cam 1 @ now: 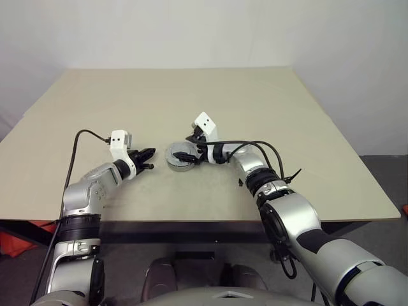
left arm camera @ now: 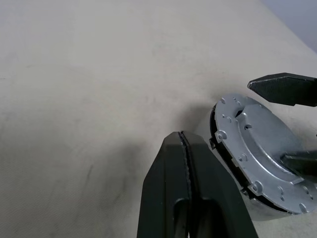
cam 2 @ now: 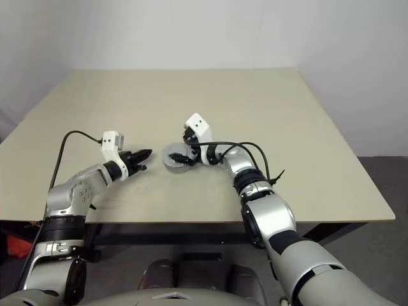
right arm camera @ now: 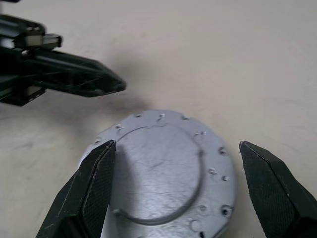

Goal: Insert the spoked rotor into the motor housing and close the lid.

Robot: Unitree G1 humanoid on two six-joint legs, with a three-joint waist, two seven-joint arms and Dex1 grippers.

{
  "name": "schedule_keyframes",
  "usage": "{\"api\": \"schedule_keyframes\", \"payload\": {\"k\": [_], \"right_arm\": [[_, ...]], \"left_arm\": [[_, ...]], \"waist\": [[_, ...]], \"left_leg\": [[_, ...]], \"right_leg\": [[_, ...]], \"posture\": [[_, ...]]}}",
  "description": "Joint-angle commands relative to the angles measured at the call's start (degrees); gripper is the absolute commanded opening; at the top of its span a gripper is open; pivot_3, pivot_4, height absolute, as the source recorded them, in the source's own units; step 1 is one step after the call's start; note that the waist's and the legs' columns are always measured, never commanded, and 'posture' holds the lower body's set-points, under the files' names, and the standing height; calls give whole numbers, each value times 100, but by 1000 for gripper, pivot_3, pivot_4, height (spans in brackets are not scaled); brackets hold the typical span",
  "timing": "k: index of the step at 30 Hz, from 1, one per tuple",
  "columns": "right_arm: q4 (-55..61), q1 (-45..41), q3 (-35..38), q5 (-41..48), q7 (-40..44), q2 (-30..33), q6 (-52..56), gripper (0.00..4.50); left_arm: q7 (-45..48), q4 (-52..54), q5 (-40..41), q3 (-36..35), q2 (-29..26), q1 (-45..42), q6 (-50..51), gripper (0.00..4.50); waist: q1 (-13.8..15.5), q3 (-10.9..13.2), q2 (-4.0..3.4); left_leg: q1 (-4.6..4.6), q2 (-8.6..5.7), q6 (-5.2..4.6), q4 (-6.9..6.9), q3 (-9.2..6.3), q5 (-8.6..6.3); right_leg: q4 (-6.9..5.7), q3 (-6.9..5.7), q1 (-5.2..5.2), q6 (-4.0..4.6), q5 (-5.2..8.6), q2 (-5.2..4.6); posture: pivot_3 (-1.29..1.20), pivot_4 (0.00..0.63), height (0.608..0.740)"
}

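The motor housing [cam 1: 180,159] stands on the tan table between my two grippers. The round grey lid [right arm camera: 163,168] lies down over it, and a dark seam shows under the lid's rim [left arm camera: 218,148]. My right gripper [right arm camera: 176,144] is open, one black finger [right arm camera: 96,178] on each side of the lid, close to its rim. My left gripper [left arm camera: 181,136] is shut and empty, its tip a short way from the housing's left side, not touching. The spoked rotor is hidden.
The tan table [cam 1: 191,95] stretches far beyond the housing, and its front edge [cam 1: 191,220] lies just below the arms. A black cable [cam 1: 76,153] loops from my left wrist, and another [cam 1: 274,156] from my right forearm.
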State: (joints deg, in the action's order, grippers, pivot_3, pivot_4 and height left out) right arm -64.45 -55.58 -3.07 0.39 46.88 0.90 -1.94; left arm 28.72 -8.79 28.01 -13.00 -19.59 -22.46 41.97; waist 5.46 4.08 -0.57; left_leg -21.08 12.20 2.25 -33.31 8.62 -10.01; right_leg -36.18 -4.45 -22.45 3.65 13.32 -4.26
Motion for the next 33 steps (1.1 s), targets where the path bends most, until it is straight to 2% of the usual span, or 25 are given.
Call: {"api": "schedule_keyframes", "payload": {"k": [1,16,22,25,29,31,33], "right_arm": [[114,-184,229,173,-264,74,-101,4484],[85,-159,419,200,-591,299,-13,4484],[136,-23,383,149,-701,358,-77,4484],[96,45,256,-58,-946,441,-304,4484],[-120,-50,44,-696,-2464,710,-1266,4484],[-213,-78,-192,-1160,-3392,868,-1892,4484],[-304,-152,-136,-1225,-3931,931,-2190,4484]], "left_arm": [[66,266,38,33,10,-114,-209,0],[483,495,333,127,80,-166,-291,0],[700,820,762,-47,163,-145,-313,0],[540,765,418,84,97,-170,-670,0],[-245,184,-336,-35,288,-547,-1996,0],[-481,26,-520,-53,367,-639,-2367,0],[-680,-69,-651,-73,449,-665,-2610,0]], "waist": [[0,0,0],[-1,0,0],[2,0,0],[1,1,0],[10,2,1],[10,2,1],[1,2,1]], "left_leg": [[0,0,0,0,0,0],[-1,0,0,1,2,0],[-4,-1,0,1,2,0],[-3,0,0,1,2,0],[-6,-1,4,1,0,3],[-4,-6,5,0,0,3],[-4,-11,18,0,1,11]], "right_leg": [[0,0,0,0,0,0],[0,0,-3,0,0,0],[1,0,-4,0,0,0],[1,0,-3,0,0,0],[1,-1,-4,-2,0,0],[2,0,0,-2,0,-1],[3,4,-2,-3,0,-2]], "posture": [[0,0,740],[0,0,740],[0,0,740],[0,0,740],[0,0,740],[0,0,740],[0,0,740]]}}
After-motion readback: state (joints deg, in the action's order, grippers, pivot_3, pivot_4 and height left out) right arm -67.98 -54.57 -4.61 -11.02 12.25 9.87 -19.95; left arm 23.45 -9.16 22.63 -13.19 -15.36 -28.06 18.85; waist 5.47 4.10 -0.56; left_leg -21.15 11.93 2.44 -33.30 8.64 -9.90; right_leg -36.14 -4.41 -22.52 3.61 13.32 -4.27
